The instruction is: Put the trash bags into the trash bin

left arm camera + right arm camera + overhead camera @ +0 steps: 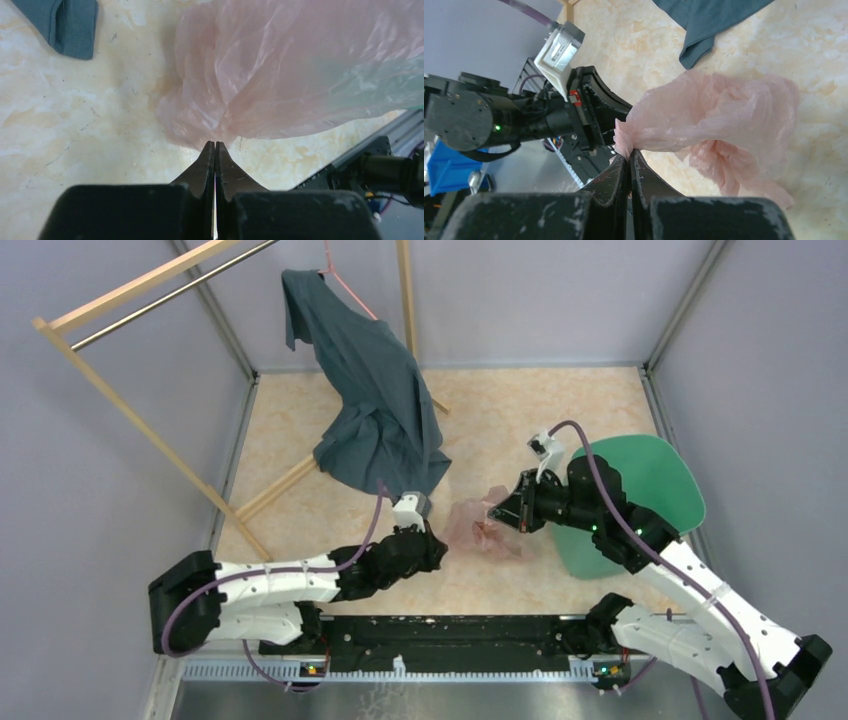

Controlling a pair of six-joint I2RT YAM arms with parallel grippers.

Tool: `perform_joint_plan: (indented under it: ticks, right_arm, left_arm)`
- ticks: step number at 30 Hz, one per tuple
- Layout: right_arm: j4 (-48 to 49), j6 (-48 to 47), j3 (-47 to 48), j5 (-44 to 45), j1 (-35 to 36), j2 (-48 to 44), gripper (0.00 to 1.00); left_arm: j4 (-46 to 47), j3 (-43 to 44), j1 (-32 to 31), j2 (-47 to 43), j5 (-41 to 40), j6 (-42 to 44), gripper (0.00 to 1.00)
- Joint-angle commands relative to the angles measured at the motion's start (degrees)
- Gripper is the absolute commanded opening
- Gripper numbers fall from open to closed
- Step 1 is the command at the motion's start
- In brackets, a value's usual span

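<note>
right gripper (629, 156), jaws pinched shut on the pink film bag (300, 65); lift, clear the green bin (655, 475) rim before release.

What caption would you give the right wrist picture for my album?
The right tool pinches the crumpled pink trash bag over the marbled table, left arm close behind.

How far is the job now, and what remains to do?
Done: nothing yet; the pink trash bag is outside the trash bin. In hand: the right gripper pinches a bunched part of it, and the left gripper is shut at its opposite edge, holding nothing. Left: carry it to the bin and drop it in.
</note>
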Motion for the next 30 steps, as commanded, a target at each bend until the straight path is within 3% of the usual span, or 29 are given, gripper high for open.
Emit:
perform_joint_plan:
  ticks: [1, 6, 7, 9, 14, 24, 30]
  right_arm:
    - [-2.08, -6.58, 6.24, -2.75, -0.27, 1.87, 0.0]
    - [4.0, 2.67, 4.95, -10.21, -0.32, 2.82, 0.0]
    - [8.81, 6.17, 3.71, -12.16, -0.29, 2.68, 0.0]
    - [14.85, 13.24, 0.9, -12.37, -0.26, 2.58, 0.0]
    - [21.54, 20.26, -3.72, -8.68, -0.24, 7.35, 0.0]
    - [11.35, 1.61, 6.45, -20.66, 0.34, 22.09, 0.0]
    - [6.48, -2.66, 8.58, -16.87, 0.44, 21.67, 0.0]
  left_arm:
    - [-10.84, 3.14, 0.0, -6.25, 3.91, 2.39, 0.0]
    - [-20.87, 3.36, 0.0, -17.21, 4.13, 1.24, 0.0]
    - [-21.03, 3.25, 0.0, -19.68, 4.07, 0.71, 0.14]
    - [-18.93, 2.06, 0.0, -23.82, 4.93, 0.55, 0.54]
    - [-12.7, 0.23, 0.0, -29.83, 7.75, 3.56, 0.97]
    - [-20.73, 10.51, 0.0, -27.66, 3.48, 11.78, 0.96]
    - [-19.77, 11.38, 0.0, -27.88, 3.01, 13.68, 0.94]
